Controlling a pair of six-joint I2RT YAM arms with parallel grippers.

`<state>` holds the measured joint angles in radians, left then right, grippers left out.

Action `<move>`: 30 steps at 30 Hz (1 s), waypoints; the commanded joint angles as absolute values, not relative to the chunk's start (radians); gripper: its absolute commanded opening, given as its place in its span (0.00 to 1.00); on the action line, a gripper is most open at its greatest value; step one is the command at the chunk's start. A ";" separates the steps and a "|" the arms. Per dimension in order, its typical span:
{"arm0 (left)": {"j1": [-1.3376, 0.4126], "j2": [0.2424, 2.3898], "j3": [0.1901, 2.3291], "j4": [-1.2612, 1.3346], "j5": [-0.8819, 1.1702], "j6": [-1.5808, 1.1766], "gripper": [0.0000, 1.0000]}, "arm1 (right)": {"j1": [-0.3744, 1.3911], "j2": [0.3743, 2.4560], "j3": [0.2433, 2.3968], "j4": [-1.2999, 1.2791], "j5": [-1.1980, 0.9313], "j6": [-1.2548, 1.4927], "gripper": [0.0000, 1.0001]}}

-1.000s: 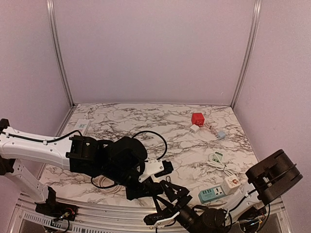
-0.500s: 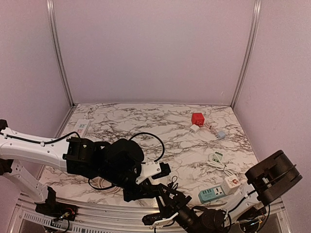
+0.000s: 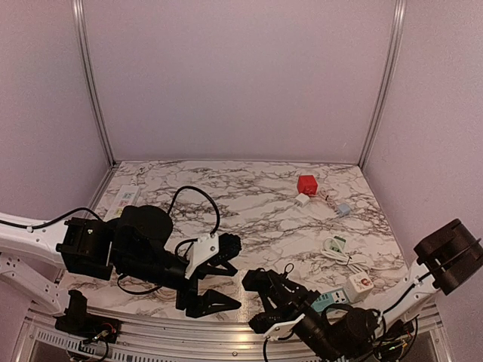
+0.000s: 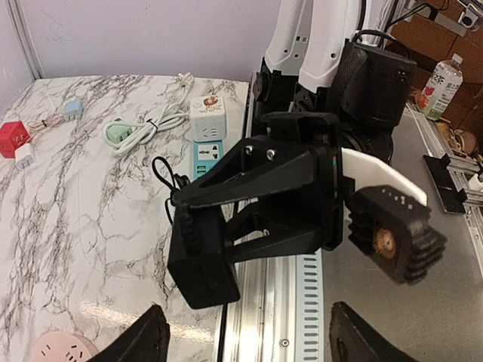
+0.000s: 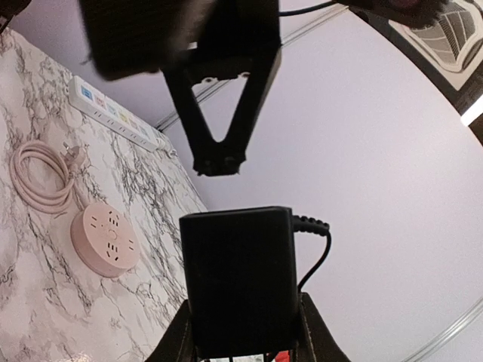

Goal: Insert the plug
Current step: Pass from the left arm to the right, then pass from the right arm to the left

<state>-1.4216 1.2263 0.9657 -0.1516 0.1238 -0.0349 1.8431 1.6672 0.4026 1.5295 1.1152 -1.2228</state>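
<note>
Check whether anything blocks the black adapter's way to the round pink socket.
The open left hand hangs right by the black adapter, which the right hand grips, and over the round pink socket. It probably has to pull away first.

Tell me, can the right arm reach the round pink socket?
Probably not easily. The left arm hangs over the round pink socket, hiding it from the top camera, its open left pincer close by. The right pincer is shut on the black plug.

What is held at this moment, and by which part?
The right gripper grips the black adapter by the end away from its cable; the left gripper holds nothing.
</note>
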 commanded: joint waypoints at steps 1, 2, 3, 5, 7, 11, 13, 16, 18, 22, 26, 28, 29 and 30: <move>-1.430 1.223 0.935 -0.031 0.130 -0.021 0.77 | 1.848 1.530 0.334 1.838 1.060 -1.048 0.04; -1.431 1.237 0.941 -0.035 0.126 -0.023 0.78 | 1.848 1.500 0.315 1.838 1.042 -1.023 0.04; -1.432 1.253 0.949 -0.038 0.123 -0.025 0.79 | 1.848 1.474 0.297 1.838 1.030 -1.003 0.04; -1.437 1.283 0.964 -0.036 0.127 -0.025 0.82 | 1.848 1.433 0.270 1.834 1.017 -0.979 0.04; -1.445 1.304 0.975 -0.025 0.128 -0.020 0.85 | 1.848 1.409 0.261 1.823 1.013 -0.968 0.03; -1.454 1.304 0.979 0.026 0.134 -0.018 0.96 | 1.848 1.418 0.268 1.819 1.020 -0.972 0.03; -1.455 1.284 0.965 0.062 0.136 -0.025 0.99 | 1.848 1.439 0.278 1.833 1.029 -0.987 0.03; -1.456 1.267 0.951 0.096 0.110 -0.042 0.99 | 1.848 1.466 0.293 1.838 1.038 -1.001 0.03; -1.457 1.270 0.948 0.108 0.090 -0.055 0.99 | 1.848 1.477 0.298 1.838 1.040 -1.006 0.03; -1.472 1.322 0.974 0.101 0.014 -0.060 0.99 | 1.849 1.493 0.309 1.838 1.049 -1.018 0.04; -1.485 1.390 1.019 0.088 0.005 -0.049 0.99 | 1.850 1.505 0.315 1.838 1.051 -1.023 0.04; -1.490 1.410 1.037 0.086 -0.016 -0.040 0.99 | 1.850 1.510 0.318 1.838 1.054 -1.025 0.04; -1.491 1.417 1.042 0.087 -0.026 -0.035 0.99 | 1.850 1.511 0.319 1.838 1.055 -1.025 0.04; -1.492 1.422 1.044 0.093 -0.027 -0.030 0.99 | 1.850 1.512 0.319 1.838 1.055 -1.026 0.04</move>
<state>-1.4803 1.3998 0.9993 0.0711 0.0208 -0.0467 1.8431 1.5024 0.2855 1.5299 1.0409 -1.0214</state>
